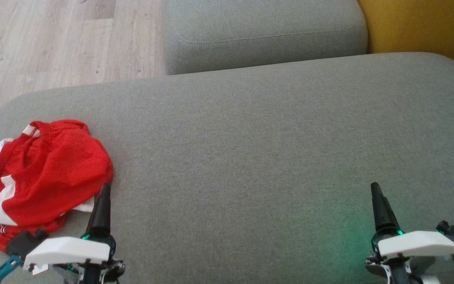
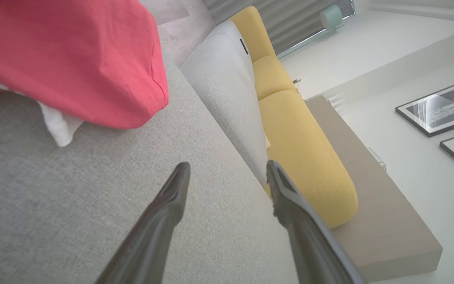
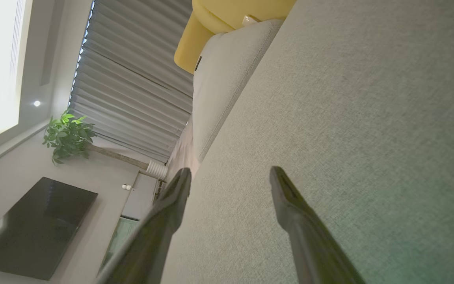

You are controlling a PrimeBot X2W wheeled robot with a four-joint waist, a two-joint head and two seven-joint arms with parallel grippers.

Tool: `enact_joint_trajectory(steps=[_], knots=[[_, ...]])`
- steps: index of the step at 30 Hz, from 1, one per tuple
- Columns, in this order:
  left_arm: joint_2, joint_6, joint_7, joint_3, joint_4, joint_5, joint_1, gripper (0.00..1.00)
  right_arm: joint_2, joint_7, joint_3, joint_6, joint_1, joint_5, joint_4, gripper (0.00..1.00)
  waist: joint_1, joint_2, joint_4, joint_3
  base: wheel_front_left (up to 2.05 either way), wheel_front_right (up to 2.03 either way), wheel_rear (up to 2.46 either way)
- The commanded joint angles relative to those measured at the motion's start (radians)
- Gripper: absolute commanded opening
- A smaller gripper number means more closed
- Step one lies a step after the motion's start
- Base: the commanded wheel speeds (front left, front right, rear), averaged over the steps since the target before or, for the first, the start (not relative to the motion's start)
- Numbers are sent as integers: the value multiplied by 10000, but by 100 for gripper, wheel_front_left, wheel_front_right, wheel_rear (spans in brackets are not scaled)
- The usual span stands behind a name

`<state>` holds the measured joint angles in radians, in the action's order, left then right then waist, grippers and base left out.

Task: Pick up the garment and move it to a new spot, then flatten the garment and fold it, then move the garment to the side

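Note:
A crumpled red garment (image 1: 41,173) with white stripes lies bunched at the left end of the grey sofa cushion (image 1: 250,150). In the left wrist view the red garment (image 2: 73,59) sits at the upper left with a white bit under its edge. My left gripper (image 1: 103,197) stands open just right of the heap's near edge, its fingers apart (image 2: 227,173) over bare cushion and holding nothing. My right gripper (image 1: 376,197) is open at the lower right, far from the garment, its fingers spread (image 3: 231,177) above bare grey fabric.
A second grey cushion (image 1: 262,35) lies beyond the main one, with a yellow cushion (image 1: 424,27) at the far right. Wooden floor (image 1: 53,43) shows at the upper left. The left wrist view shows yellow seats (image 2: 302,150) and a wooden ledge (image 2: 373,205).

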<state>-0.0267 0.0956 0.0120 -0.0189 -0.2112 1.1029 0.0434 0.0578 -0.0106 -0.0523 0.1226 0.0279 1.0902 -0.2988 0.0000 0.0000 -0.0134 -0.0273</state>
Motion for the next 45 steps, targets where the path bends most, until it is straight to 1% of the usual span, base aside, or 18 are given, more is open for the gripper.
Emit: enact_joint_trajectory(steps=[1,6,11,17,29,31,45], knots=[[-109,-21,131,58,448,-370,-233,100,185,-124,-180,28,-489,-336,418,100,0,0,-3,-7,0,0,0],[-117,-69,278,-57,576,-1091,-190,100,190,-271,-346,32,-495,-894,432,100,0,0,-13,-34,0,0,0],[-125,-128,424,-124,749,-1771,-157,100,124,-419,-154,35,-513,-1534,730,100,0,0,-25,-46,0,0,0],[-140,-194,599,-176,955,-2570,-129,100,130,-596,-156,39,-463,-2277,919,100,0,0,-45,-80,0,0,0],[-171,-337,949,-387,1344,-4111,-79,100,145,-949,-806,47,-470,-3783,773,100,0,0,-49,-172,0,0,0],[-173,-345,979,-400,1375,-4236,-68,100,142,-979,-844,47,-477,-3909,765,100,0,0,-48,-180,0,0,0],[-226,-413,1388,-622,1670,-5995,82,100,111,-1392,-1225,56,-460,-5679,727,100,0,0,-36,-298,0,0,0]])
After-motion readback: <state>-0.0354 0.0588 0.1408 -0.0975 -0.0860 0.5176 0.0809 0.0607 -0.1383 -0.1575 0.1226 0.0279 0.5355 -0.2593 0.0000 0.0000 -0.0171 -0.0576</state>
